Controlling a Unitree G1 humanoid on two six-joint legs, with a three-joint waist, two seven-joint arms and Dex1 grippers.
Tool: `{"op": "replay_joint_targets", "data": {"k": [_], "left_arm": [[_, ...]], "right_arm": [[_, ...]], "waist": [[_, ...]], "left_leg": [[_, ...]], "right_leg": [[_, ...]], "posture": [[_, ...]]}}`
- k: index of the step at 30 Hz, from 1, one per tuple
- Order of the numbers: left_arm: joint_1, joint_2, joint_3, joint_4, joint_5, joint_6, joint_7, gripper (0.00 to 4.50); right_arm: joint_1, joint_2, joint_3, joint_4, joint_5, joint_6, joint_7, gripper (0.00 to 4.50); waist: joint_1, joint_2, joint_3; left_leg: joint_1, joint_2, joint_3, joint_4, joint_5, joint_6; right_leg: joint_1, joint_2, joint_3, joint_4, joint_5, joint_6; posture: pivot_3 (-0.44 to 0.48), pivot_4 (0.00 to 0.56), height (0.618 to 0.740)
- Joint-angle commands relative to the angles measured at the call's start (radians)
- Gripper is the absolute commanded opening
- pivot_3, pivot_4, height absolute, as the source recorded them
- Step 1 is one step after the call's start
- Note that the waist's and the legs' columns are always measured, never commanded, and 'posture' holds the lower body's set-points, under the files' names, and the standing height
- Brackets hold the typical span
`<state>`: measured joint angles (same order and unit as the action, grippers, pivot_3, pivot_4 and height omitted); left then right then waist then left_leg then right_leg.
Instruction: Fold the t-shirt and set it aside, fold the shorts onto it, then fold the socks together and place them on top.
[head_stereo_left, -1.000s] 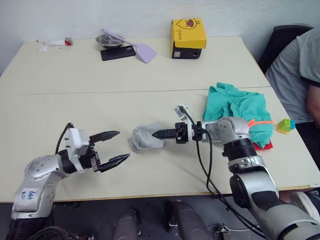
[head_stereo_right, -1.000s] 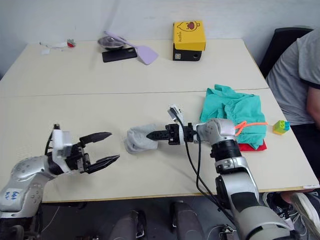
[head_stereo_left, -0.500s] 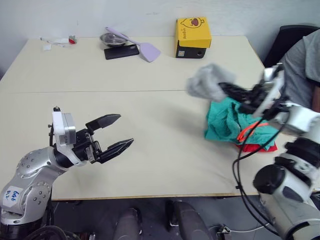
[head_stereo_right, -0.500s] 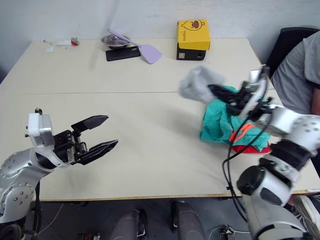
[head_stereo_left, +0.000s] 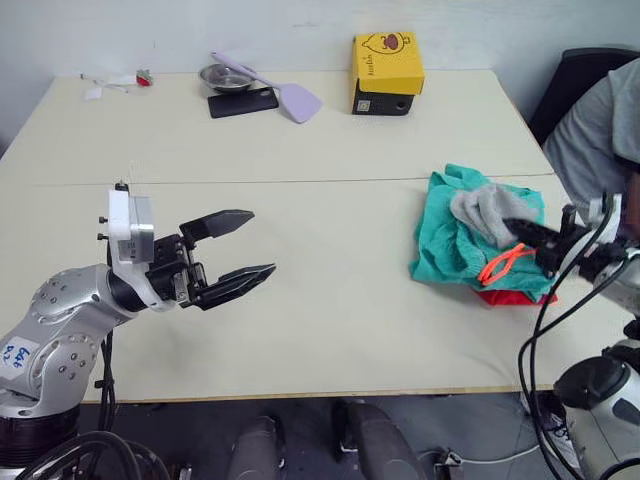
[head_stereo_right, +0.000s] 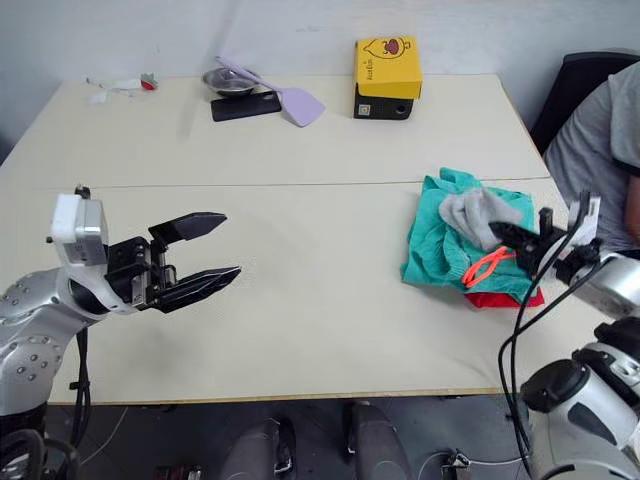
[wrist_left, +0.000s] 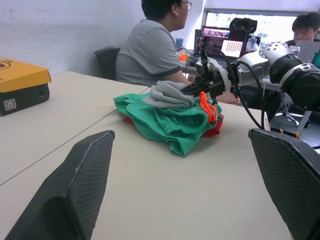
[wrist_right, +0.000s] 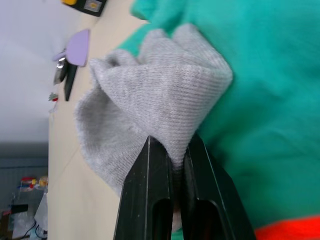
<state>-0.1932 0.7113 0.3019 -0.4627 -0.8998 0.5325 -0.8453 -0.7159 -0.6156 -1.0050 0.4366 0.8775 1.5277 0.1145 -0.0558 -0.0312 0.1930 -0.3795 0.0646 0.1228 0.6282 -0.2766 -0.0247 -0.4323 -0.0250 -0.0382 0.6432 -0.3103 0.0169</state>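
Note:
The light grey socks (head_stereo_left: 484, 209) lie bundled on top of the teal-green shorts (head_stereo_left: 450, 240), whose orange drawstring (head_stereo_left: 497, 266) trails toward me. A strip of the red t-shirt (head_stereo_left: 510, 297) peeks out beneath the shorts at the table's right side. My right gripper (head_stereo_left: 522, 230) is shut on the socks (wrist_right: 150, 110), its fingers pinching a fold of the knit over the shorts (wrist_right: 260, 100). Far to the left, my left gripper (head_stereo_left: 248, 246) hovers open over bare table with nothing in it.
At the far edge stand a yellow box (head_stereo_left: 386, 61), a black phone (head_stereo_left: 240, 101), a metal bowl (head_stereo_left: 222, 77) and a lilac spatula (head_stereo_left: 290, 99). A seated person (head_stereo_left: 600, 130) is close to the table's right edge.
My right gripper has carried the socks across the table onto the shorts. The left gripper has risen and stays open.

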Motion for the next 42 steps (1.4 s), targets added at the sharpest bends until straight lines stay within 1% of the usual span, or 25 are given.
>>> {"op": "replay_joint_targets", "data": {"k": [1,9,14,16,17,18,20,23,25,26,28,29,31,32,34,35,37,38,40,41,42], "left_arm": [[-0.016,0.015,0.009,-0.015,-0.001,-0.006,-0.008,4.5],[-0.036,0.009,-0.009,0.014,0.029,-0.016,-0.022,4.5],[-0.043,0.003,-0.01,0.03,0.046,-0.024,-0.035,4.5],[-0.043,-0.001,-0.011,0.035,0.055,-0.036,-0.041,4.5],[-0.042,-0.002,-0.012,0.037,0.058,-0.04,-0.045,4.5],[-0.039,-0.003,-0.012,0.038,0.062,-0.046,-0.048,4.5],[-0.031,-0.004,-0.014,0.044,0.077,-0.058,-0.057,4.5],[-0.008,0.0,-0.014,0.051,0.089,-0.063,-0.073,4.5],[0.023,0.015,-0.005,0.051,0.071,-0.039,-0.096,4.5],[0.042,0.023,-0.002,0.054,0.08,-0.043,-0.109,4.5],[0.072,0.036,-0.001,0.066,0.116,-0.067,-0.13,4.5],[0.08,0.041,0.001,0.073,0.131,-0.078,-0.134,4.5],[0.097,0.052,0.005,0.084,0.167,-0.103,-0.139,4.5],[0.103,0.054,0.005,0.086,0.177,-0.111,-0.143,4.5],[0.135,0.062,0.027,0.089,0.205,-0.138,-0.149,4.5],[0.151,0.062,0.038,0.091,0.224,-0.154,-0.144,4.5],[0.181,0.064,0.05,0.095,0.254,-0.185,-0.145,4.5],[0.204,0.066,0.057,0.107,0.292,-0.221,-0.144,4.5],[0.249,0.072,0.074,0.131,0.355,-0.274,-0.138,4.5],[0.271,0.071,0.084,0.14,0.377,-0.295,-0.134,4.5],[0.288,0.068,0.092,0.145,0.387,-0.308,-0.132,4.5]], "right_arm": [[0.021,-0.017,-0.053,-0.042,0.01,-0.01,-0.01,0.02],[0.063,0.053,-0.036,-0.065,-0.013,-0.098,-0.045,0.02],[0.109,0.097,-0.009,-0.158,0.014,-0.181,-0.009,0.02],[0.116,0.101,-0.025,-0.181,0.042,-0.163,-0.016,0.02],[0.122,0.101,-0.026,-0.196,0.051,-0.162,-0.02,0.58],[0.125,0.098,-0.034,-0.205,0.071,-0.142,-0.018,0.82],[0.138,0.085,-0.043,-0.23,0.089,-0.123,-0.03,1.5],[0.18,0.036,-0.027,-0.268,0.099,-0.065,-0.022,2.5],[0.233,-0.019,0.0,-0.289,0.095,-0.035,0.014,3.19],[0.265,-0.051,0.018,-0.304,0.092,-0.033,0.045,3.63],[0.33,-0.134,0.055,-0.333,0.099,-0.032,0.132,4.26],[0.367,-0.18,0.085,-0.351,0.095,-0.05,0.187,4.46],[0.473,-0.28,0.164,-0.415,0.054,-0.181,0.367,4.46],[0.508,-0.309,0.19,-0.43,0.039,-0.233,0.428,4.46],[0.576,-0.354,0.242,-0.514,-0.012,-0.437,0.627,4.46],[0.591,-0.36,0.27,-0.549,-0.036,-0.532,0.701,4.46],[0.584,-0.346,0.34,-0.603,-0.076,-0.694,0.808,4.46],[0.569,-0.328,0.404,-0.62,-0.126,-0.808,0.852,4.46],[0.518,-0.278,0.559,-0.604,-0.285,-1.123,0.943,4.46],[0.487,-0.243,0.624,-0.593,-0.32,-1.212,0.981,4.46],[0.462,-0.211,0.67,-0.583,-0.33,-1.259,1.007,4.46]], "waist": [[0.002,0.0,0.0],[0.002,0.0,0.0],[0.002,0.0,0.0],[0.002,0.0,0.0],[0.002,0.0,0.0],[0.002,0.0,0.0],[0.002,0.0,0.0],[0.003,0.0,0.0],[0.003,0.0,0.0],[0.003,0.0,0.0],[0.003,0.0,0.0],[0.003,0.0,0.0],[0.003,0.001,0.0],[0.004,0.001,0.0],[-0.001,0.001,0.0],[-0.004,0.0,0.0],[-0.01,0.0,0.001],[-0.011,0.0,0.001],[-0.015,-0.001,0.001],[-0.018,-0.002,0.002],[-0.018,-0.002,0.002]], "left_leg": [[0.001,0.0,0.0,0.0,0.0,0.0],[0.003,0.0,0.001,0.0,0.0,0.0],[0.003,0.0,0.001,0.0,0.0,0.0],[0.003,0.0,0.001,0.0,0.0,0.0],[0.003,0.0,0.001,0.0,0.0,0.0],[0.003,0.0,0.002,0.0,0.0,0.0],[0.003,0.0,0.002,0.0,0.0,0.0],[0.003,0.0,0.002,-0.001,0.0,0.0],[0.003,0.0,0.002,-0.001,0.0,0.0],[0.003,0.0,0.002,-0.001,0.0,0.0],[0.003,0.0,0.002,-0.001,-0.001,0.001],[0.003,0.0,0.002,-0.001,-0.001,0.001],[0.004,-0.001,0.003,-0.001,-0.002,0.001],[0.004,-0.001,0.002,-0.001,-0.003,0.003],[0.005,-0.001,0.003,-0.001,-0.005,0.006],[0.006,0.0,0.004,-0.002,-0.005,0.007],[0.008,0.0,0.006,-0.003,-0.005,0.006],[0.009,0.001,0.006,-0.003,-0.005,0.006],[0.01,0.001,0.006,-0.004,-0.004,0.005],[0.01,0.001,0.006,-0.004,-0.003,0.005],[0.01,0.001,0.006,-0.004,-0.003,0.005]], "right_leg": [[0.0,0.0,0.0,0.0,0.0,0.0],[0.002,0.0,0.002,0.0,0.001,0.002],[0.002,0.0,0.002,0.0,0.001,0.002],[0.002,0.0,0.002,0.0,0.001,0.002],[0.002,0.0,0.002,0.0,0.001,0.002],[0.002,0.0,0.003,0.0,0.001,0.002],[0.002,0.0,0.003,0.0,0.001,0.002],[0.002,0.0,0.003,0.0,0.001,0.002],[0.002,0.0,0.003,0.0,0.001,0.002],[0.002,0.0,0.003,0.0,0.0,0.003],[0.002,0.0,0.003,-0.001,0.0,0.004],[0.002,0.0,0.004,-0.001,-0.001,0.004],[0.002,0.0,0.004,-0.001,-0.001,0.004],[0.002,0.0,0.004,-0.001,-0.001,0.005],[0.003,0.0,0.004,-0.002,-0.002,0.006],[0.004,0.001,0.004,-0.002,-0.003,0.008],[0.004,0.002,0.007,-0.002,-0.004,0.009],[0.004,0.002,0.008,-0.002,-0.004,0.009],[0.004,0.002,0.008,-0.002,-0.004,0.009],[0.004,0.002,0.008,-0.002,-0.004,0.009],[0.004,0.002,0.008,-0.002,-0.003,0.007]], "posture": [[0.0,0.15,0.74],[0.0,0.15,0.74],[0.0,0.15,0.74],[0.0,0.15,0.74],[0.0,0.15,0.74],[0.0,0.15,0.74],[0.0,0.15,0.74],[0.0,0.15,0.74],[0.0,0.15,0.74],[0.0,0.15,0.74],[0.0,0.15,0.74],[0.0,0.15,0.74],[0.0,0.15,0.74],[0.0,0.15,0.74],[0.0,0.15,0.74],[0.0,0.15,0.74],[0.0,0.15,0.74],[0.0,0.15,0.74],[0.0,0.15,0.74],[0.0,0.15,0.74],[0.0,0.15,0.74]]}}
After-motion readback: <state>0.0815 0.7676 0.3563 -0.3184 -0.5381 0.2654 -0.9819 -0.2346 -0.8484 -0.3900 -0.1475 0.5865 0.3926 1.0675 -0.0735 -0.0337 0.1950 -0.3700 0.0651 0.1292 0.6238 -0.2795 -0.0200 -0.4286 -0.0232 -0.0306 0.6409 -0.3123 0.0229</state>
